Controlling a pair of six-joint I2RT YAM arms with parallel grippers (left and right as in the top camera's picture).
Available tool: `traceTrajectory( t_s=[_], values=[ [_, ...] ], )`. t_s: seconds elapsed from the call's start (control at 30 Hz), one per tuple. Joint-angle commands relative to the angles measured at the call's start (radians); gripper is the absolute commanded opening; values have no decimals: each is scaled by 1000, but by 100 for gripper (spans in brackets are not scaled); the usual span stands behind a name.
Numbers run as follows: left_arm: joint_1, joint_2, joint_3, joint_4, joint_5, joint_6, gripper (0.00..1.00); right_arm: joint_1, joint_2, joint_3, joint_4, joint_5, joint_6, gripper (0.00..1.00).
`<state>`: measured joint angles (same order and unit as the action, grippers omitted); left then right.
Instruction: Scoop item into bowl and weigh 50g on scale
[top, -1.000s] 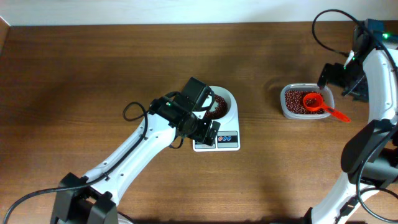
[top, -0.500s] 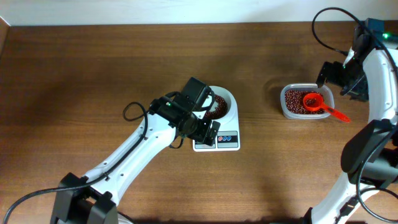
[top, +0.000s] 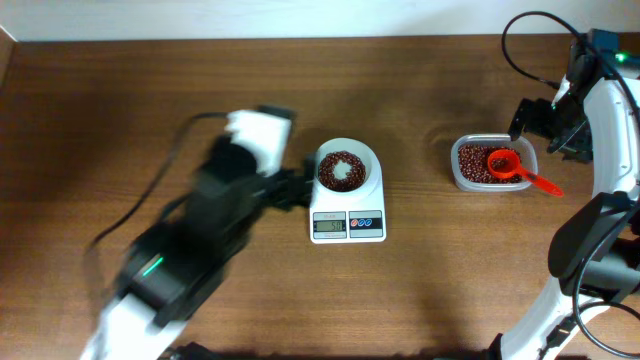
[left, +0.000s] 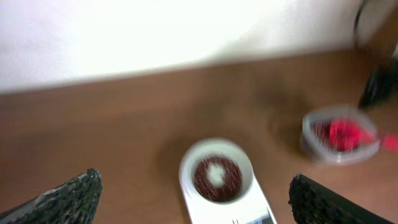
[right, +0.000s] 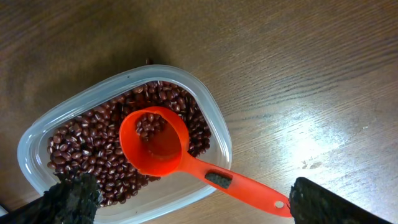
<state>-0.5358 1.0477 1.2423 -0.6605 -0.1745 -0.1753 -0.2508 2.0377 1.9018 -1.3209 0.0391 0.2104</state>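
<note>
- Overhead view: the white bowl (top: 342, 150) is sitting on the scale (top: 347, 226) and is holding a ring of beans (top: 328, 172) around a pale centre. The scale's display and its red and blue buttons are facing the near edge of the bench (top: 120, 90). Well to the right, a clear tub (top: 454, 165) is holding more beans, and a red scoop (top: 503, 163) is lying in it with its handle reaching out over the rim. The left arm (top: 190, 250) is showing as a blur just left of the scale, and the right arm (top: 600, 110) is standing beside the tub. Only this view is giving the whole layout.
- Left wrist view: the picture is blurred. The left end effector (left: 196, 202) is showing its two dark fingers (left: 68, 196) at the lower corners, spread wide with nothing between them. The bowl on the scale is lying ahead, centred between them and apart from both. The tub and scoop are sitting further off to the right.
- Right wrist view: the right end effector (right: 193, 202) is likewise standing spread, gripping nothing. The tub is lying directly ahead of it. Only here are single beans showing, including a few in the scoop's cup.
</note>
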Motion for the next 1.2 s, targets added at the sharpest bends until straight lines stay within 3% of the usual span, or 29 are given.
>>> traceTrajectory(
  t_s=[0.0,0.17,0.3,0.37,0.43,0.6,0.7,0.83,1.0,1.17],
  values=[
    [164,-204,3,-40,67,12,99,2,-31,15,2,-5,8,99],
    [389,-468,-27,-259,207,12,99,2,-31,15,2,-5,8,99],
    [449,-663,-223,-174,216,9,99,2,-31,15,2,-5,8,99],
    [467,-754,-369,-20,216,9,99,2,-31,15,2,-5,8,99],
    [481,-866,-618,298,213,13,99,2,-31,15,2,-5,8,99],
    [483,-1000,-1044,943,213,13,99,2,-31,15,2,-5,8,99],
    [495,-1043,-1208,1142,212,14,99,2,-31,15,2,-5,8,99],
    [498,-1043,-1233,970,174,13,99,2,-31,15,2,-5,8,99],
    [497,-1043,-1233,594,106,12,99,2,-31,15,2,-5,8,99],
    [498,-1034,-1232,580,107,13,99,2,-31,15,2,-5,8,99]
  ],
)
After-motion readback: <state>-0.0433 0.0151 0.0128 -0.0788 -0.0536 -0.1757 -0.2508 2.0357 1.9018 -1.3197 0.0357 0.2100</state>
